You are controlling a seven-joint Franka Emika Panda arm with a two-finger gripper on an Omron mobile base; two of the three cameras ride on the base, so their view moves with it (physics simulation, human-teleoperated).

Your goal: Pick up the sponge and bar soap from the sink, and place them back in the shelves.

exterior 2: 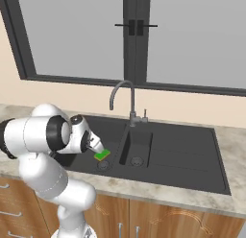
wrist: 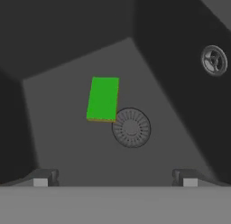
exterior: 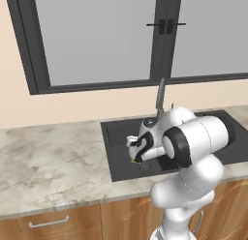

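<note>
The green sponge [wrist: 103, 99] lies flat on the floor of the black sink's [exterior 2: 192, 160] left basin, touching the round drain [wrist: 131, 128]. My gripper [wrist: 115, 179] hangs over that basin, pointing down at the sponge, open wide with nothing between its fingers [wrist: 40, 179]. From the right base view the gripper [exterior 2: 96, 147] sits just above the sponge [exterior 2: 102, 155]. In the left base view the hand [exterior: 137, 154] covers most of the sponge, leaving a sliver [exterior: 134, 161] showing. The bar soap and the shelves are out of view.
A grey gooseneck faucet [exterior 2: 126, 95] rises behind the divider between the basins. The smaller right basin has its own drain [exterior 2: 137, 160]. Marble counter [exterior: 48, 161] surrounds the sink, a dark-framed window [exterior: 101, 40] stands behind it, and wooden cabinet fronts [exterior: 58, 222] run below.
</note>
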